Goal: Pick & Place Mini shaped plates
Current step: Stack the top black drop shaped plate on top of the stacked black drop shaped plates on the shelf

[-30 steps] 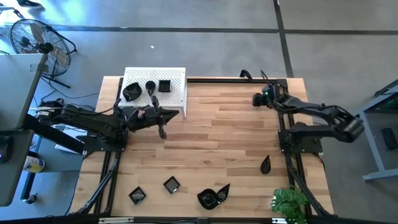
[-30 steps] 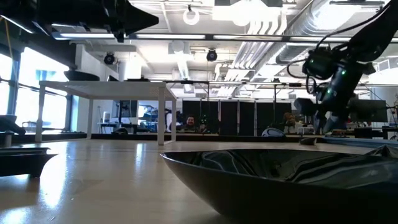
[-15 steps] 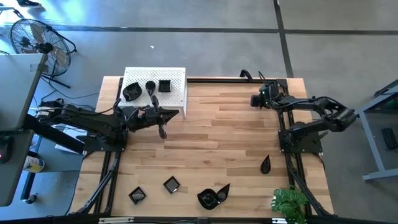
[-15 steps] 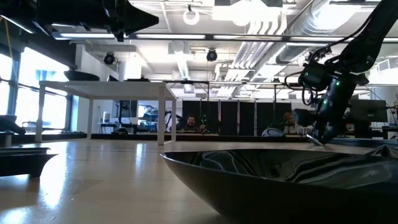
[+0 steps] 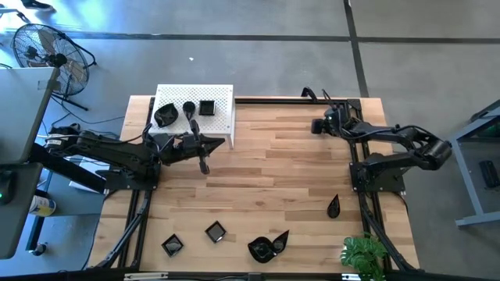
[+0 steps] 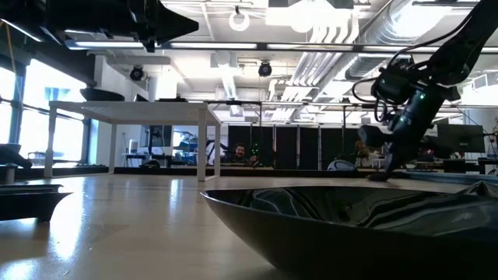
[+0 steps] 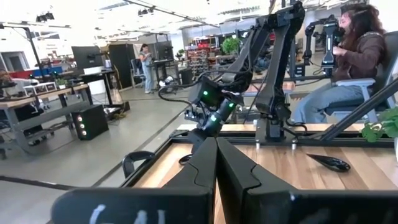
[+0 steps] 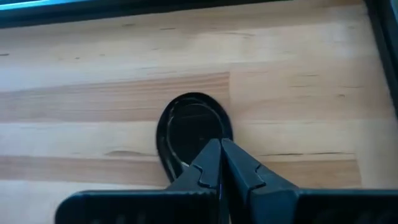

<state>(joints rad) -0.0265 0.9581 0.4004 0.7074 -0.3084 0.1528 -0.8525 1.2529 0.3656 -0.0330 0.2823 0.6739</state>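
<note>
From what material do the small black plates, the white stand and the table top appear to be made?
The mini shaped plates, like the large one nearest the low camera, look like glazed ceramic or glossy plastic: ceiling lights reflect in wavy streaks on the black surface. The white stand looks like matte painted metal or plastic, dotted with regular holes. The table top looks like light wood: planks with visible grain and joints.

Three plates (image 5: 187, 110) on stand (image 5: 223, 100), table's left-rear.

High view: overhead, straight down on the whole tabletop (image 5: 258, 179). Low view: at tabletop level, facing the room. Left wrist view: level across the tabletop. Right wrist view: close, downward. All share the tabletop.
</note>
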